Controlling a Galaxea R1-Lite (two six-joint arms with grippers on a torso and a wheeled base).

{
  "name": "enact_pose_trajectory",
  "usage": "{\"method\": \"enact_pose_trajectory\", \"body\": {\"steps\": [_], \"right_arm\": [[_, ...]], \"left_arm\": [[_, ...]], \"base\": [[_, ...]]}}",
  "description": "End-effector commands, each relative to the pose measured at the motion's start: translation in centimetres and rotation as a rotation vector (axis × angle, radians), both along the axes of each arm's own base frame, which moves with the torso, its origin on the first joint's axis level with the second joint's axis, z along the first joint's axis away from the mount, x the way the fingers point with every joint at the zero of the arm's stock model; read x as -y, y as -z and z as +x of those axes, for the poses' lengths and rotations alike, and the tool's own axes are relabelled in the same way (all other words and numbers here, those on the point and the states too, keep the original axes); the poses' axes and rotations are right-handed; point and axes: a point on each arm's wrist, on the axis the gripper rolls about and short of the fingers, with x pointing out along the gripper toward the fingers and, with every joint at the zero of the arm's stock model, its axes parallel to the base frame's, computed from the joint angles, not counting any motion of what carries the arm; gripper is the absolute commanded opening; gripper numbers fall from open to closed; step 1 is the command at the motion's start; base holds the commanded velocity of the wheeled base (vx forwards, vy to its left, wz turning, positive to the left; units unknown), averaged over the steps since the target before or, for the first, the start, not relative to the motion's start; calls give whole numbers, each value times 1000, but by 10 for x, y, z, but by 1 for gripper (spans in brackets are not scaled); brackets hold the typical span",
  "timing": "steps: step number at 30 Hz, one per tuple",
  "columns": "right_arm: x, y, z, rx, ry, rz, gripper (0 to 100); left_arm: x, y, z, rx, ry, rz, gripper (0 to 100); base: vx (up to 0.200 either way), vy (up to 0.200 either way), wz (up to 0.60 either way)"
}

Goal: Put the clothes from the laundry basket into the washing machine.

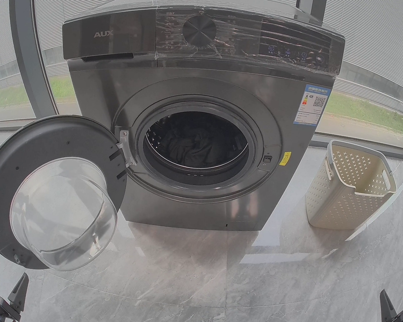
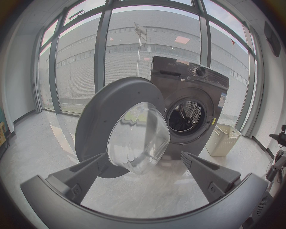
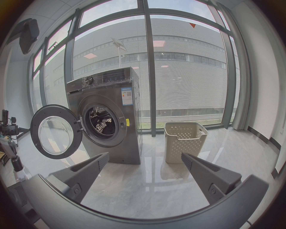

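Dark clothes [image 1: 191, 144] heaped in the washing machine [image 1: 106, 88], door [image 1: 46, 153] swung wide over the floor [image 1: 202, 278]. Left gripper [image 2: 144, 156], right gripper [image 3: 144, 155] both gape, holding nothing.

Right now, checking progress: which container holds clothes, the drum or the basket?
The washing machine drum: dark clothes lie inside; the laundry basket looks empty.

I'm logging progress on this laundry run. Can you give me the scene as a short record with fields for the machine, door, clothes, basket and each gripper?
washing machine: front-loader standing on the floor
door: swung wide open to the robot's left
clothes: dark heap inside the machine
laundry basket: upright on the floor, right of the machine, no clothes visible in it
left gripper: low, jaws open, holding nothing
right gripper: low, jaws open, holding nothing
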Motion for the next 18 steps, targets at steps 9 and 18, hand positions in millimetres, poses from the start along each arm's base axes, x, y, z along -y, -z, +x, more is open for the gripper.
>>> {"method": "enact_pose_trajectory", "body": {"steps": [9,18], "right_arm": [[-1,15,-7,-5,45,-15,100],[-1,15,-7,-1,37,-38,100]], "left_arm": [[7,11,-18,147,69,157,100],[2,11,-19,126,-166,162,100]], "base": [[0,0,0],[0,0,0]]}}
